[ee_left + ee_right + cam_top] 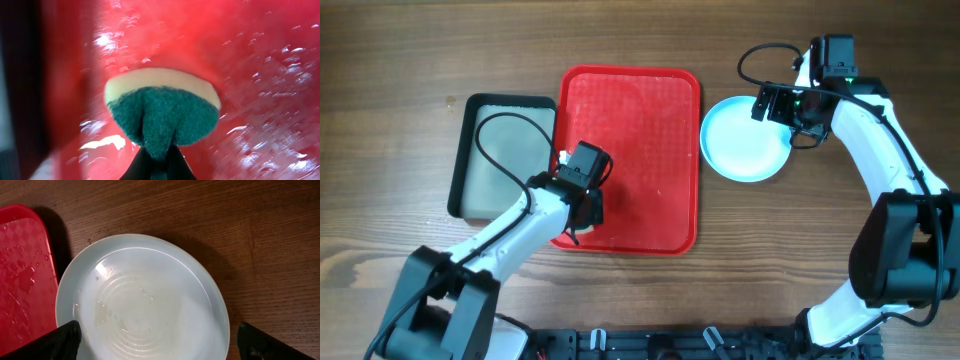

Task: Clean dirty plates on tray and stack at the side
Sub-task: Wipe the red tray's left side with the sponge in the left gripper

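My left claw [586, 205] is down over the tray [650, 95], near its front-left corner, and it is clamped on a sponge [162, 112]. In the left wrist view the two dark fingers [137, 167] pinch the sponge from below. Its green scouring face is toward the camera, creased down the middle where I squeeze it, with a pale yellow foam edge along the top. The red surface around it is blurred and dotted with bright wet glints. I cannot tell whether the sponge is touching the tray or held just above it.

My right claw [772, 108] hangs over the far right edge of the plate [745, 145]. Its fingers [55, 342] are spread wide, one at each lower corner of the right wrist view, with nothing between them but the plate below. I cannot tell whether either finger touches the rim.

The plate lies flat on the desk [400, 60], just beside the tray's right edge near the far right corner and not on it. It is pale aqua-white, with faint rings in the middle and a few wet spots. From above I see one plate, and I cannot tell whether others lie under it. The strip of tray next to it carries water droplets.

A grey tray [470, 190] lies on the desk against the red tray's left side, and my left arm crosses over its near corner.
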